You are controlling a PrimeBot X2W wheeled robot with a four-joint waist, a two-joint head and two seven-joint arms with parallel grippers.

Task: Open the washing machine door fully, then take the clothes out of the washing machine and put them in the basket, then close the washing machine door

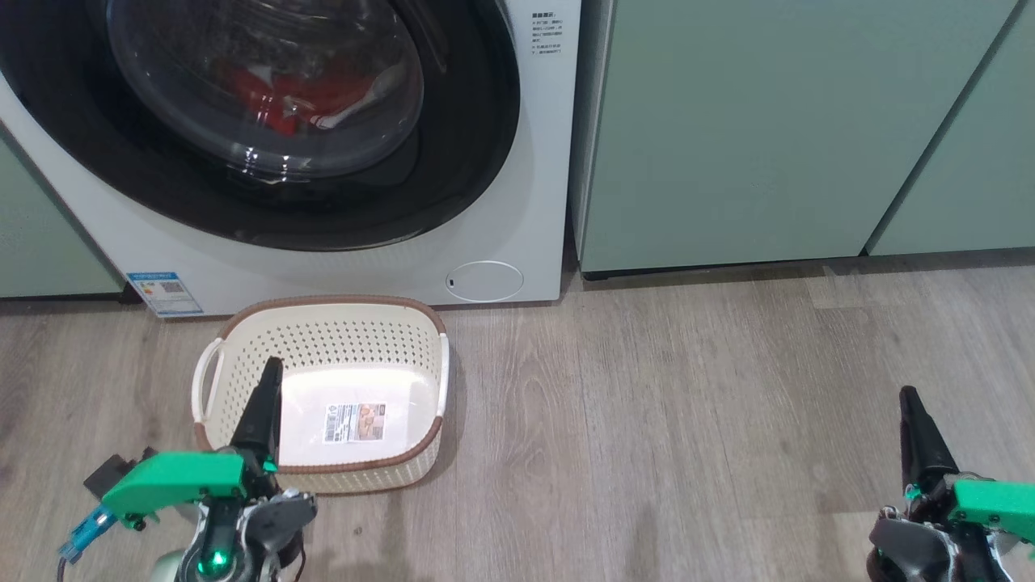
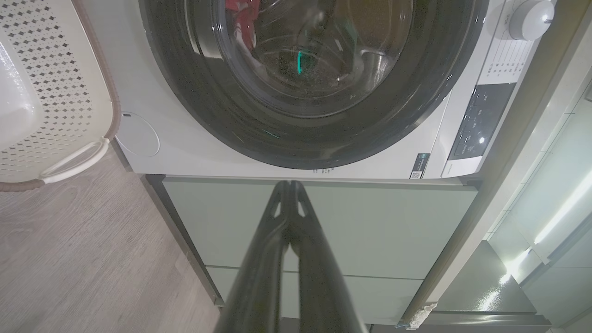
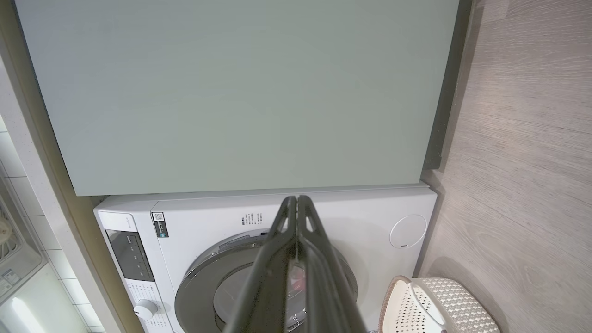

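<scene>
Wooden floor (image 1: 687, 420) lies open right of basket (image 1: 340, 343); left claw (image 1: 273, 365), right claw (image 1: 908, 395) closed, empty.

Left tool (image 1: 272, 365) and right tool (image 1: 910, 394): dark tapered fingers (image 1: 260, 420), green brackets (image 1: 178, 478); blue plug (image 1: 85, 535), perhaps, at left.

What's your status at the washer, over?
Status: left gripper, right gripper both shut, empty. The washing machine door closed, clothes visible inside. The basket empty on floor below door.
</scene>
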